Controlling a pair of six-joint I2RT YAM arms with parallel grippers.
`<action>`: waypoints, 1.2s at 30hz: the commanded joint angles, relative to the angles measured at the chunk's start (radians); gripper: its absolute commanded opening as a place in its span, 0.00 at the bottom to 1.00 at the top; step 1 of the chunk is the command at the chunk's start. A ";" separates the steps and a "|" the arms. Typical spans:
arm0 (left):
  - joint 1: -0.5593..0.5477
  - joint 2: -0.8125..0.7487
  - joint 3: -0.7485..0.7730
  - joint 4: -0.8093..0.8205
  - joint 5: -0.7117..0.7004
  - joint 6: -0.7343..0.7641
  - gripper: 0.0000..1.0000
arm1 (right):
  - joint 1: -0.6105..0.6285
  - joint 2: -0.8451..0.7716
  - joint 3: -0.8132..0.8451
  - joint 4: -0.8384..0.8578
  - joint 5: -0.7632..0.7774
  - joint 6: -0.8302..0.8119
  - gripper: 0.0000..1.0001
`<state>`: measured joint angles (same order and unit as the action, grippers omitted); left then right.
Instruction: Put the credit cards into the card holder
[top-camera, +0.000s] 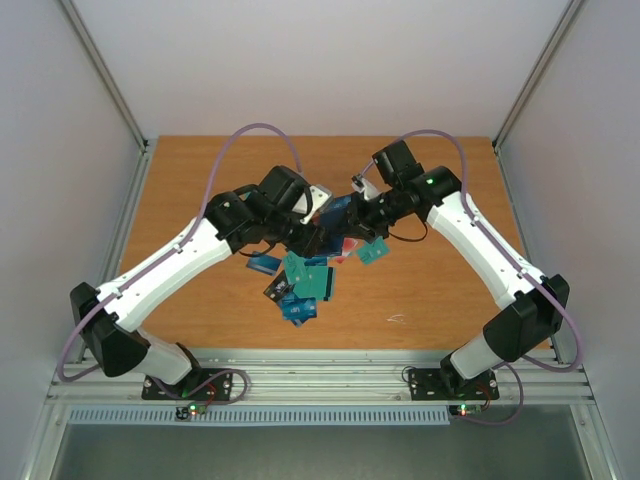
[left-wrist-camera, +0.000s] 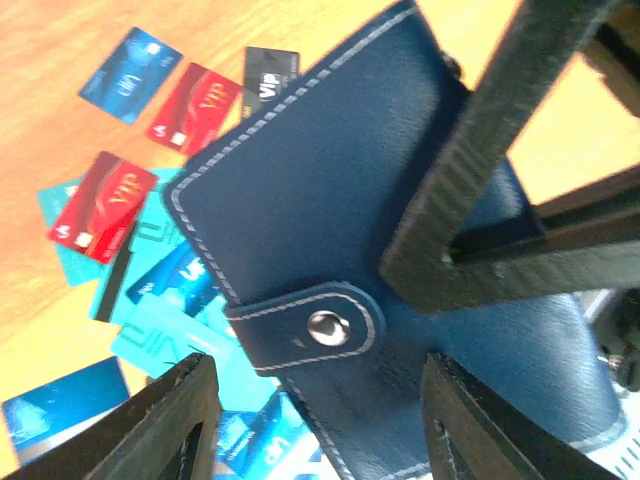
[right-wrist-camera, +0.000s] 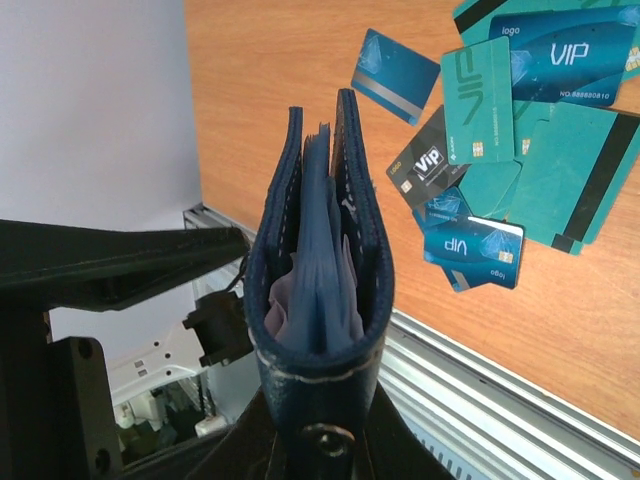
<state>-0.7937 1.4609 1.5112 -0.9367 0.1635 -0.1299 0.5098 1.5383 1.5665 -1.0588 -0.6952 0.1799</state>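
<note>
The card holder (left-wrist-camera: 330, 190), a navy stitched wallet with a snap clasp tab (left-wrist-camera: 310, 330), hangs in the air above the table. My right gripper (right-wrist-camera: 318, 440) is shut on the side away from its clasp, and its dark fingers (left-wrist-camera: 470, 170) cross the holder in the left wrist view. The holder's top edge gapes slightly, showing blue inner pockets (right-wrist-camera: 318, 230). My left gripper (left-wrist-camera: 320, 400) stands open, its fingers on either side of the holder's clasp end, the left one apart from it. The credit cards (top-camera: 305, 280) lie in a loose pile below: teal, blue, red (left-wrist-camera: 105, 205) and black (right-wrist-camera: 428, 160).
A single teal card (top-camera: 375, 251) lies right of the pile. The metal rail (top-camera: 330, 365) runs along the table's near edge, close to the cards. Grey walls stand on both sides. Bare wood (top-camera: 420, 300) stretches to the right of the pile.
</note>
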 joint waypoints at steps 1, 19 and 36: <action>-0.017 0.005 -0.007 0.014 -0.189 0.019 0.56 | 0.015 0.002 0.024 -0.004 -0.043 0.024 0.01; 0.004 0.045 -0.034 0.019 -0.429 -0.005 0.52 | 0.040 0.016 0.043 -0.018 -0.119 0.036 0.01; 0.265 -0.230 -0.155 0.091 0.087 -0.065 0.69 | -0.019 0.056 0.146 -0.174 0.027 -0.035 0.01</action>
<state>-0.5243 1.3251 1.3640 -0.9348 -0.0505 -0.1711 0.5213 1.5696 1.6264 -1.1858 -0.7074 0.1772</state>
